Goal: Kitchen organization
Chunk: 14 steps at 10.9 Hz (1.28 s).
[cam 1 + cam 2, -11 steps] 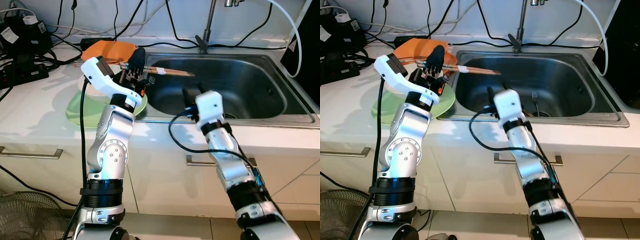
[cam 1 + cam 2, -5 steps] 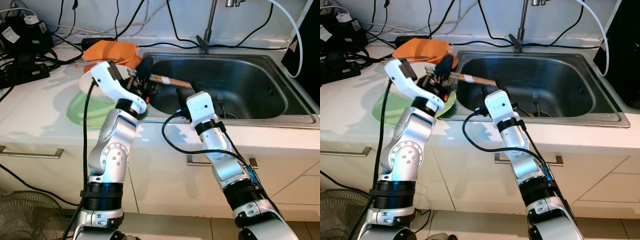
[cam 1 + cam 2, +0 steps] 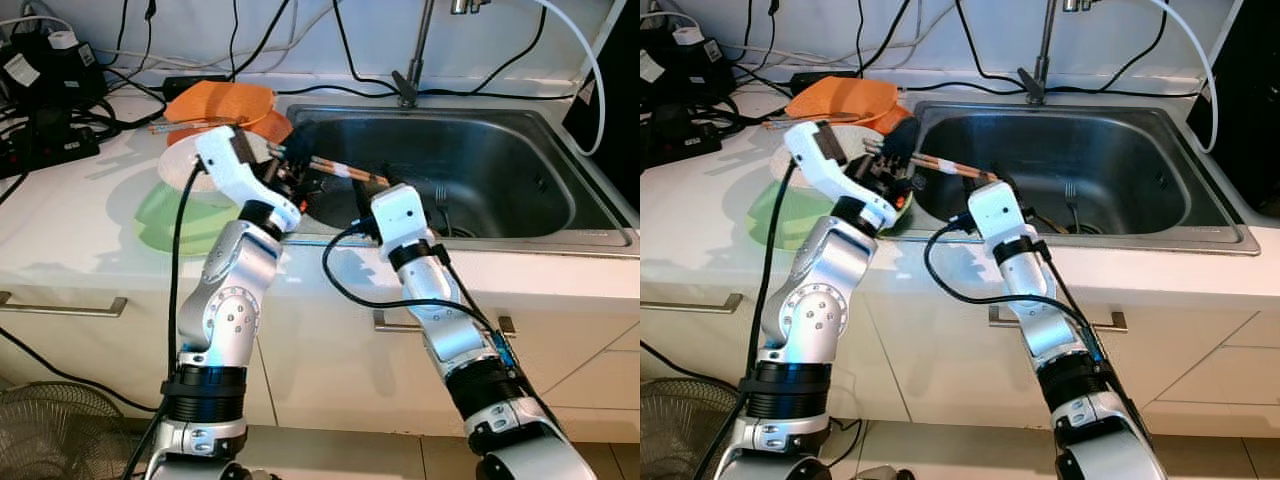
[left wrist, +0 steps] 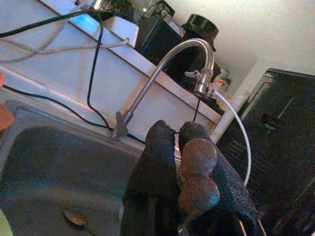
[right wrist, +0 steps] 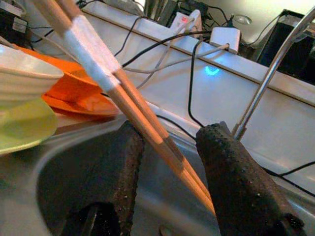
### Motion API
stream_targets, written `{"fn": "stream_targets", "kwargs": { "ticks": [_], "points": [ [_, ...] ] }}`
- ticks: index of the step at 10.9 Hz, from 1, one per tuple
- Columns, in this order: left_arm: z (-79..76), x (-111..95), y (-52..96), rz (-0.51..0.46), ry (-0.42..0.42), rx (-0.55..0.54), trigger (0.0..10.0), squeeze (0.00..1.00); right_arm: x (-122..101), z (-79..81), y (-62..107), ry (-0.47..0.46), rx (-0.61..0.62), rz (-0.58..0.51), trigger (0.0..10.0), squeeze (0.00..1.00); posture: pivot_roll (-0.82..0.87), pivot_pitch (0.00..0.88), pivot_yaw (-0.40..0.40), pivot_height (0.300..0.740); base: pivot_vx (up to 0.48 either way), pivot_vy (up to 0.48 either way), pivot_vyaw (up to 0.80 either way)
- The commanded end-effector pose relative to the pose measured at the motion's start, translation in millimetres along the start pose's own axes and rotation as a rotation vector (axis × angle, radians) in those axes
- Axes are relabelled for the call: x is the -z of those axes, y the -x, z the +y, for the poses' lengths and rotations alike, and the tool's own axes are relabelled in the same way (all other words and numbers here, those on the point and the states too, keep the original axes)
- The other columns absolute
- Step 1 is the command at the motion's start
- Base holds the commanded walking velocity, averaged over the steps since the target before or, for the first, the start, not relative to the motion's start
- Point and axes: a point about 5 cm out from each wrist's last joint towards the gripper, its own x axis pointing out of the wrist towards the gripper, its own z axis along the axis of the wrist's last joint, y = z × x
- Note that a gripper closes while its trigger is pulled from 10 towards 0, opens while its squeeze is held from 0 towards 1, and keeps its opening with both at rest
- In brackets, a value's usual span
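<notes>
A pair of wooden chopsticks with a white band is held sloping over the sink's left edge, my left gripper shut on its thick end. In the left wrist view the black fingers close round the two brown ends. My right gripper is at the thin end, just inside the sink. In the right wrist view the chopsticks pass between its open fingers, nearer one finger than the other.
On the counter left of the sink lie a green plate, a white bowl and orange plates. A fork lies near the drain. The faucet rises behind; power strips and cables crowd the back left.
My left gripper carried the chopsticks right and down, from above the plates to the sink's edge. My right gripper moved slightly left until its fingers stood around the thin end.
</notes>
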Motion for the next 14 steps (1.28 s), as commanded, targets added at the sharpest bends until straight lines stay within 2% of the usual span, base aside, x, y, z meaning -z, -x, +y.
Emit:
{"fn": "stream_targets", "kwargs": {
  "ticks": [1, 4, 5, 6, 7, 10, 11, 12, 14],
  "points": [
    [-6.0, -2.5, -0.6, 0.000, -0.009, 0.033, 10.0, 0.00, -5.3, -0.4, -5.0, 0.001, 0.007, -0.022, 10.0, 0.00, 0.12, 0.000, 0.041, 0.740, 0.000, 0.000, 0.00],
    [-7.2, -0.9, 0.8, 0.021, -0.007, 0.046, 10.0, 0.00, -4.7, 1.2, -6.5, -0.002, 0.012, -0.018, 10.0, 0.00, 0.13, 0.000, 0.040, 0.740, 0.000, 0.000, 0.00],
    [-7.3, -0.5, 0.8, 0.024, -0.007, 0.047, 10.0, 0.00, -4.2, 0.9, -6.9, 0.000, 0.015, -0.015, 9.3, 0.00, 0.13, 0.000, 0.039, 0.740, 0.000, 0.000, 0.00],
    [-6.5, 0.2, 1.6, 0.034, -0.013, 0.046, 10.0, 0.00, -3.7, 0.5, -7.8, 0.009, 0.017, -0.011, 0.7, 0.00, 0.13, 0.000, 0.037, 0.740, 0.000, 0.000, 0.00],
    [-6.0, 0.0, 2.0, 0.034, -0.014, 0.044, 10.0, 0.00, -3.6, 0.3, -8.2, 0.011, 0.018, -0.011, 0.0, 0.00, 0.13, 0.000, 0.037, 0.740, 0.000, 0.000, 0.00],
    [-3.4, -1.4, 2.0, 0.025, -0.019, 0.026, 10.0, 0.00, -3.2, 0.5, -8.9, 0.013, 0.016, -0.012, 0.0, 0.00, 0.13, 0.000, 0.038, 0.740, 0.000, 0.000, 0.00],
    [-3.5, -1.0, 2.0, 0.027, -0.024, 0.027, 10.0, 0.38, -3.1, 0.2, -8.8, 0.013, 0.017, -0.013, 0.0, 0.00, 0.13, 0.000, 0.037, 0.740, 0.000, 0.000, 0.00],
    [-3.4, -0.4, 1.8, 0.028, -0.024, 0.026, 10.0, 1.00, -3.0, -0.5, -9.0, 0.012, 0.019, -0.013, 0.0, 0.00, 0.13, 0.000, 0.037, 0.740, 0.000, 0.000, 0.00],
    [-3.4, -0.9, 1.7, 0.023, -0.015, 0.021, 10.0, 1.00, -2.5, -3.0, -9.3, 0.017, 0.026, -0.011, 0.0, 0.00, 0.13, 0.000, 0.034, 0.740, 0.000, 0.000, 0.00]
  ]
}}
